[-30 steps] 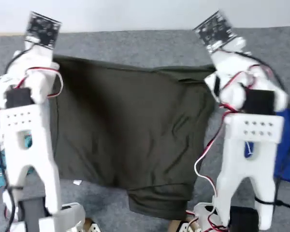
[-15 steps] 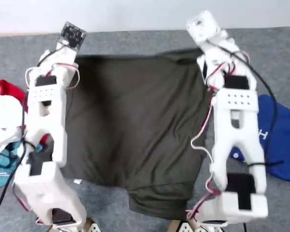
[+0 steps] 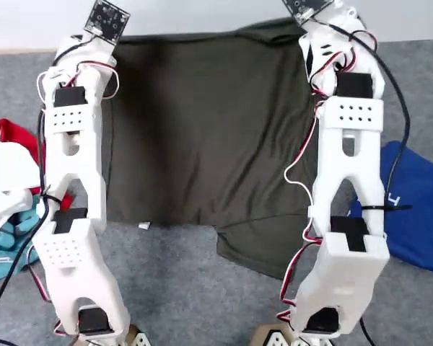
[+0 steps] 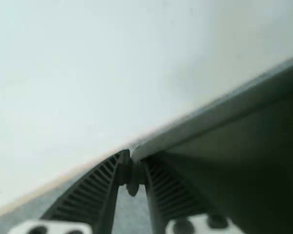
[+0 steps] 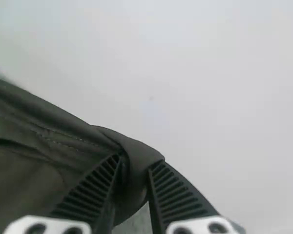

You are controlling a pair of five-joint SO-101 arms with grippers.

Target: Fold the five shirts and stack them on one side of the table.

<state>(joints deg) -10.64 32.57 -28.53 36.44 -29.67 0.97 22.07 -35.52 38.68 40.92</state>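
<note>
**Operator:** Report the surface and background.

**Technician:** The surface (image 3: pixel 180 288) is covered in grey carpet-like fabric. A plain white wall (image 3: pixel 202 14) stands behind its far edge. In the high view, the left arm (image 3: pixel 72 166) and the right arm (image 3: pixel 353 166) are both stretched out toward that far edge.

**Operator:** Location of the task item?

**Technician:** The olive shirt (image 3: pixel 202 130) lies spread between the two arms, and its far edge reaches the far edge of the surface. A folded-over part of it sticks out at the near side, closer to the right arm.

**Operator:** Tool status, left?

**Technician:** The left tool (image 4: pixel 132 178) is closed. Its ribbed fingers (image 4: pixel 95 192) meet at the tips, pinching the far edge of the olive shirt at one corner.

**Operator:** Tool status, right?

**Technician:** The right tool (image 5: pixel 134 170) is clamped on a bunched fold of the same shirt at the opposite far corner. Fabric wraps over the fingertips (image 5: pixel 166 190).

**Operator:** Other items?

**Technician:** A blue shirt (image 3: pixel 418 209) lies crumpled just outside the right arm. A red garment (image 3: pixel 7 133), a white garment (image 3: pixel 7 173) and a teal garment (image 3: pixel 14 231) are heaped together outside the left arm.
</note>
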